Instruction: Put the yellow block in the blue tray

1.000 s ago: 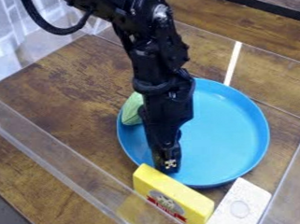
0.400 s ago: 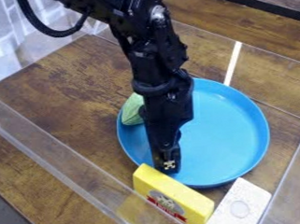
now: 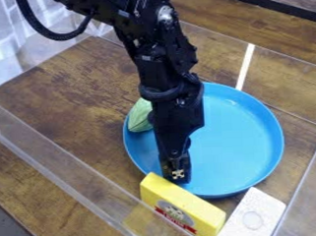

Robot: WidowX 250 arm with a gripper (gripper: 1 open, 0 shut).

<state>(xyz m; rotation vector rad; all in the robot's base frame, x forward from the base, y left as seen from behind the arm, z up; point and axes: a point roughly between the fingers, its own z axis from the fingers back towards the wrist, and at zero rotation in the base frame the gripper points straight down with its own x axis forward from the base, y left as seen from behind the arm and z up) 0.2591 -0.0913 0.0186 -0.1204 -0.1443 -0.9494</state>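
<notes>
Camera: yellow block (image 3: 182, 207) stands on its long edge, long axis running lower-right; tool (image 3: 178, 172) spread wide above it.

Dark wooden table (image 3: 67, 85), glossy glare.

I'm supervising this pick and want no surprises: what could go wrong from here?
1. The fingers sit at the yellow block's far end, not its middle, so a grasp may slip or tip it.
2. The block stands against the blue tray's rim; lifting could catch the rim.
3. The white speckled square is close and could get nudged.
</notes>
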